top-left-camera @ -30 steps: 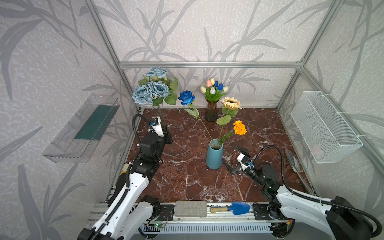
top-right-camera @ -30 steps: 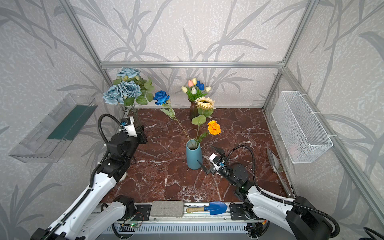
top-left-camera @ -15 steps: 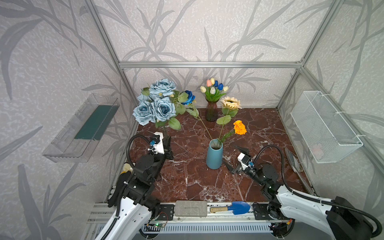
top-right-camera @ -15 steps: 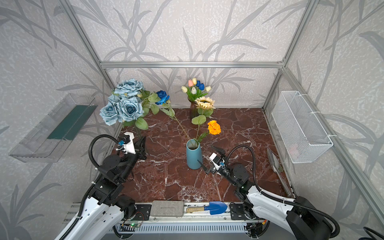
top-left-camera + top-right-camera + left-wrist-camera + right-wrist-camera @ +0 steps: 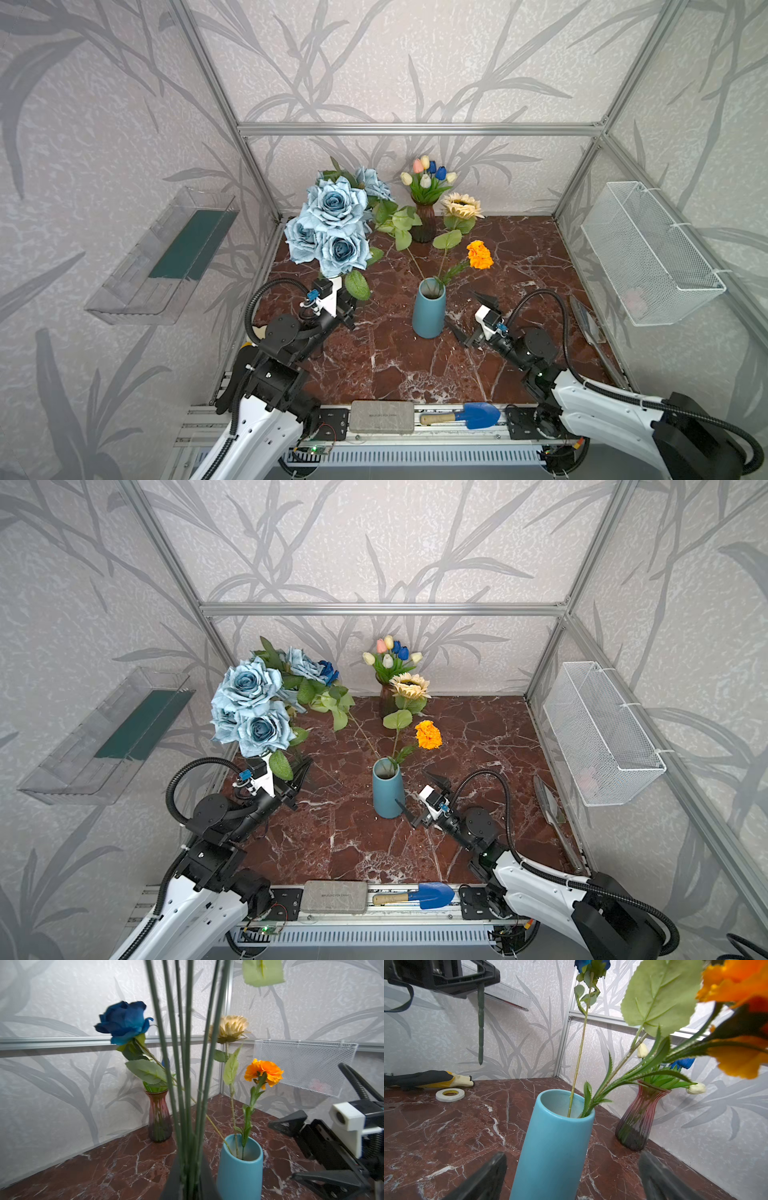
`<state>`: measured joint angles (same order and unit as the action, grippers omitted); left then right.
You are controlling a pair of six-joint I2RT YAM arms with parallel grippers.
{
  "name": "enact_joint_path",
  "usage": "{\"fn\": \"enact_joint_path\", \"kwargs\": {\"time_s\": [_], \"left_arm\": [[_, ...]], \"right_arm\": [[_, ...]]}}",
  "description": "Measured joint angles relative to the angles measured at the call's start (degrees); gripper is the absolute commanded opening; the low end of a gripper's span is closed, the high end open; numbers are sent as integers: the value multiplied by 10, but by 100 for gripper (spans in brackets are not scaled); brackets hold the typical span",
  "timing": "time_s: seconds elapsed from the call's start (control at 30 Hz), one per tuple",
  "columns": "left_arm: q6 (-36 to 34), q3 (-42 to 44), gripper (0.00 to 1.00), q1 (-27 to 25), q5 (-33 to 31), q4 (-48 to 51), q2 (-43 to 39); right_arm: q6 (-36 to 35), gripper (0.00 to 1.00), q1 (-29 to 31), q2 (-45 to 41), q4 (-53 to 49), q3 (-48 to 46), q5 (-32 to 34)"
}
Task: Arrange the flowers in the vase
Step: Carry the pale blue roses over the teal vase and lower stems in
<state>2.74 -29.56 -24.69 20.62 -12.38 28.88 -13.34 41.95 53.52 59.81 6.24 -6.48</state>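
Rose bunch up in the air, left of the vase; a tight fit ahead, I think.

My left gripper [image 5: 347, 305] is clamped on the stems of the pale blue roses [image 5: 332, 224], held well left of the blue vase [image 5: 429, 309]; my right gripper [image 5: 462, 312] stands wide open, both jaws to the right of the vase, holding nothing; the mouth already carries three stems [image 5: 239, 1142], so I reckon the top-heavy bunch may snag the rim or tip the unheld vase.

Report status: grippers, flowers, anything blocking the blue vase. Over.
Left gripper shut on dusty-blue roses, held aloft left of blue vase. Right gripper open beside vase. Three stems already in vase mouth.
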Motion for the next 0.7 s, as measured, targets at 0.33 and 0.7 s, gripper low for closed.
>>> {"fn": "enact_joint_path", "kwargs": {"time_s": [0.33, 0.7], "left_arm": [[46, -68, 0, -60, 103, -107, 150], [50, -153, 0, -136, 125, -258, 315]], "right_arm": [[0, 99, 0, 16, 0, 0, 0], [-1, 99, 0, 16, 0, 0, 0]]}}
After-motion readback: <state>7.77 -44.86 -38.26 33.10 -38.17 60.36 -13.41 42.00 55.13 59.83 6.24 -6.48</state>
